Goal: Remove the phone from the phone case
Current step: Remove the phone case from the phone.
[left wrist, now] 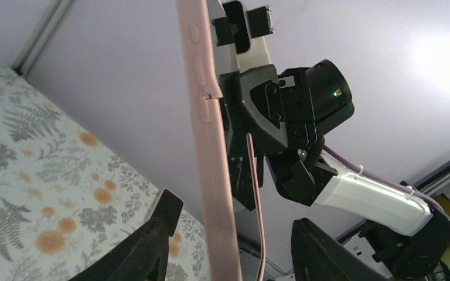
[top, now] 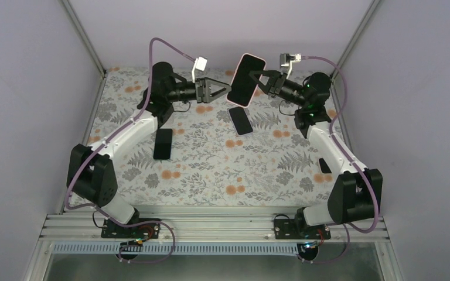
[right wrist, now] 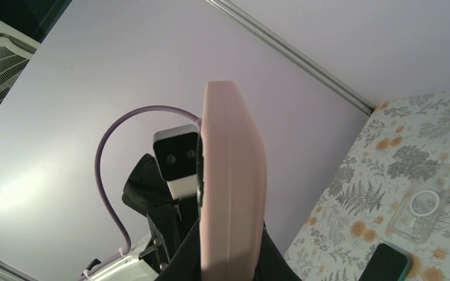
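A phone with a dark face (top: 245, 82) sits in a pink case (top: 252, 57) and is held tilted in the air above the back of the table. My right gripper (top: 260, 79) is shut on its right edge. In the right wrist view the case (right wrist: 234, 170) stands edge-on between the right gripper's (right wrist: 232, 257) black fingers. My left gripper (top: 225, 91) is open at the phone's lower left edge. In the left wrist view the case's side with its button cutouts (left wrist: 210, 140) runs between the left gripper's (left wrist: 234, 249) spread fingers (left wrist: 152, 240), apart from both.
A second phone in a light case (top: 241, 121) lies on the floral table under the held one. A black phone (top: 163, 143) lies left of centre. The right wrist view shows a clear case (right wrist: 425, 208) and a dark phone with a teal rim (right wrist: 389, 263) on the table.
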Tool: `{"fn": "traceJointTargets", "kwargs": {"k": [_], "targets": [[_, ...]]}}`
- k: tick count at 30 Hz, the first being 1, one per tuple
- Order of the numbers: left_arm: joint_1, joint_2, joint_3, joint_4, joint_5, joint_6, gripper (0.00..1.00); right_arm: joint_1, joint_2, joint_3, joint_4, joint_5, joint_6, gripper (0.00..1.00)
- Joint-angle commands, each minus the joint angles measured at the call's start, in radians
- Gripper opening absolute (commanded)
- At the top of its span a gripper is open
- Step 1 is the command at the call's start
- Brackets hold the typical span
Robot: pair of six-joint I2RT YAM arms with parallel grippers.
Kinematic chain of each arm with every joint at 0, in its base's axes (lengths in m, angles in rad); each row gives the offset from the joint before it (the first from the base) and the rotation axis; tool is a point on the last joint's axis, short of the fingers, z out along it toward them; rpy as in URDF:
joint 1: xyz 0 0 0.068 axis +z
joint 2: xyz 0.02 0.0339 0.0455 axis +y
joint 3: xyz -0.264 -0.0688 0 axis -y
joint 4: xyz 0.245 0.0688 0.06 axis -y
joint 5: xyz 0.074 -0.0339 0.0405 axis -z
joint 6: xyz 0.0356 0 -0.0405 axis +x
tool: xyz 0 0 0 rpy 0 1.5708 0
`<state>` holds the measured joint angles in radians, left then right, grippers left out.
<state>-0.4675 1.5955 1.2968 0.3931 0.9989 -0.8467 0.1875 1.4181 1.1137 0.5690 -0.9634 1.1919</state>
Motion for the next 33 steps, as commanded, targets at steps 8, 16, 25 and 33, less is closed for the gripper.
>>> {"fn": "traceJointTargets", "kwargs": {"k": [8, 16, 25, 33], "targets": [[0.079, -0.113, 0.022, -0.133, 0.203, 0.28, 0.62, -0.056, -0.092, 0.014, 0.14, -0.153, -0.074, 0.04], [0.023, -0.167, 0.022, -0.298, 0.21, 0.51, 0.62, -0.059, -0.13, -0.003, 0.122, -0.228, -0.16, 0.04], [-0.054, -0.162, 0.019, -0.451, 0.131, 0.681, 0.54, -0.059, -0.203, -0.076, 0.118, -0.231, -0.159, 0.04], [-0.08, -0.146, 0.019, -0.457, 0.118, 0.695, 0.46, -0.058, -0.218, -0.084, 0.101, -0.227, -0.156, 0.04]]}}
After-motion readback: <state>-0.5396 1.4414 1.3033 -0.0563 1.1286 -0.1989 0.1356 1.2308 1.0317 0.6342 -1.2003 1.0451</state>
